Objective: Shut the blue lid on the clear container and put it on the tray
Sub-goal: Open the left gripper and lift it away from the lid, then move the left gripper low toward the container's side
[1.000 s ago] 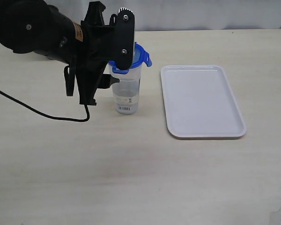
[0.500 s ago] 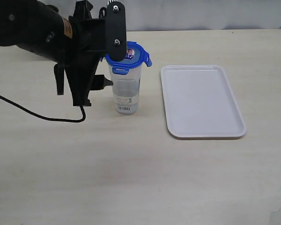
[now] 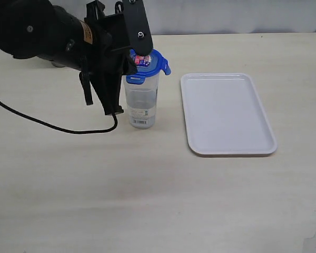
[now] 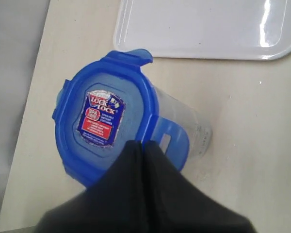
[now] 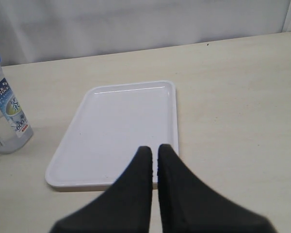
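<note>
My left arm reaches in low across the table (image 3: 147, 205) and tips its wrist down over the container (image 3: 142, 103). My left pincer (image 4: 143, 145) is clenched, the two fingers pressed flat together with nothing between them, and their tips rest at the rim of the lid (image 4: 104, 128). My right pincer (image 5: 153, 149) is also closed on nothing, held up off the table, back from the tray (image 5: 121, 126) and pointing toward it.

I count one container, one lid, one tray and my two pincers. The lid sits on top of the container, which stands upright on the table, beside the tray but apart from it, with a strip of bare table between them. One lid tab flares outward on the side facing the tray; another hangs down against the container wall near my fingertips. A black cable (image 3: 42, 122) hangs from my left arm on the container's far side from the tray. The tray's surface is bare, its low rim all around
</note>
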Controlling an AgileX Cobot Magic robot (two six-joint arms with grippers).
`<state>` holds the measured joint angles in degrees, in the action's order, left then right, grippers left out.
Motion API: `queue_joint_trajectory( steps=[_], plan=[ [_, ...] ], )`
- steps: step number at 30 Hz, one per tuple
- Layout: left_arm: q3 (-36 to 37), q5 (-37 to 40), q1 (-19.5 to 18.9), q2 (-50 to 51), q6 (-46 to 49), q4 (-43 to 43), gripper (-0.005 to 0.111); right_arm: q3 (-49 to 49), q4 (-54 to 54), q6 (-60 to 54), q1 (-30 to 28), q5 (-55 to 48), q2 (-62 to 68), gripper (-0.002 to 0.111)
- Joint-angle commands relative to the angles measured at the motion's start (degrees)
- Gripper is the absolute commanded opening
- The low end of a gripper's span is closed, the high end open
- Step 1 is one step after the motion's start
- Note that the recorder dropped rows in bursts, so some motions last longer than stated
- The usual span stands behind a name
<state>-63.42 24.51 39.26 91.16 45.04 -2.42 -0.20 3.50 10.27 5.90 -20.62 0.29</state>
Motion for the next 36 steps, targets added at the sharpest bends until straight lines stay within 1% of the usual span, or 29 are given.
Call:
queue_joint_trajectory(
  steps=[1, 4, 6, 10, 13, 16, 19, 20, 22, 23, 25, 26, 28, 29, 30, 31, 32, 33, 35, 36],
  plan=[
    [-0.05, 0.38, 0.07, 0.01, -0.17, 1.36, 0.000, 0.20, -0.03, -0.12, -0.40, 0.14, -0.29, 0.004],
    [-0.05, -0.11, 0.07, -0.56, -0.76, 1.13, 0.000, 0.20, -0.03, -0.12, -0.40, 0.14, -0.29, 0.004],
    [-0.05, -2.77, -1.03, -1.34, -3.84, 1.13, 0.000, 0.20, -0.03, -0.12, -0.40, 0.14, -0.29, 0.004],
    [-0.05, -11.10, -5.12, -4.13, -9.96, 3.22, 0.000, 0.20, -0.03, -0.12, -0.40, 0.14, -0.29, 0.004],
    [0.17, -14.51, -8.01, -6.27, -10.01, 5.64, 0.000, 0.20, -0.03, -0.12, -0.40, 0.14, -0.29, 0.004],
    [2.32, -18.62, -10.44, -7.95, -10.01, 6.64, 0.000, 0.20, -0.03, -0.12, -0.40, 0.14, -0.29, 0.004],
    [7.10, -27.41, -13.23, -9.55, -10.54, 10.22, 0.000, 0.20, -0.03, -0.12, -0.40, 0.14, -0.29, 0.004],
    [9.32, -31.70, -14.19, -10.19, -11.29, 11.20, 0.000, 0.20, -0.03, -0.12, -0.40, 0.14, -0.29, 0.004],
    [13.22, -39.74, -16.01, -10.62, -16.20, 8.97, 0.000, 0.20, -0.03, -0.12, -0.40, 0.14, -0.29, 0.004],
    [14.87, -42.37, -17.14, -10.62, -21.19, 4.57, 0.000, 0.20, -0.03, -0.12, -0.40, 0.14, -0.29, 0.004],
    [17.92, -47.45, -20.32, -10.24, -34.85, -8.02, 0.000, 0.20, -0.03, -0.12, -0.40, 0.14, -0.29, 0.004],
    [19.07, -51.30, -22.67, -9.88, -44.58, -17.17, 0.000, 0.20, -0.03, -0.12, -0.40, 0.14, -0.29, 0.004],
    [19.99, -61.22, -28.29, -8.51, -65.97, -38.05, 0.000, 0.20, -0.03, -0.12, -0.40, 0.14, -0.29, 0.004],
    [19.86, -70.30, -32.78, -6.94, -75.36, -47.79, 0.000, 0.20, -0.03, -0.12, -0.40, 0.14, -0.29, 0.004],
    [19.38, -77.15, -35.66, -5.64, -81.88, -54.79, 0.000, 0.20, -0.03, -0.12, -0.40, 0.14, -0.29, 0.004],
    [18.86, -84.87, -38.28, -4.05, -85.23, -59.09, 0.000, 0.20, -0.03, -0.12, -0.40, 0.14, -0.29, 0.004],
    [18.06, -90.90, -41.48, -1.69, -87.74, -63.78, 0.000, 0.20, -0.03, -0.12, -0.40, 0.14, -0.29, 0.004],
    [17.91, -94.47, -43.15, -0.12, -88.64, -65.34, 0.000, 0.20, -0.03, -0.12, -0.40, 0.14, -0.29, 0.004],
    [18.01, -94.47, -46.00, 3.90, -88.53, -67.20, 0.000, 0.20, -0.03, -0.12, -0.40, 0.14, -0.29, 0.004],
    [18.01, -94.47, -46.66, 5.98, -88.09, -67.96, 0.000, 0.20, -0.03, -0.12, -0.40, 0.14, -0.29, 0.004]
  ],
)
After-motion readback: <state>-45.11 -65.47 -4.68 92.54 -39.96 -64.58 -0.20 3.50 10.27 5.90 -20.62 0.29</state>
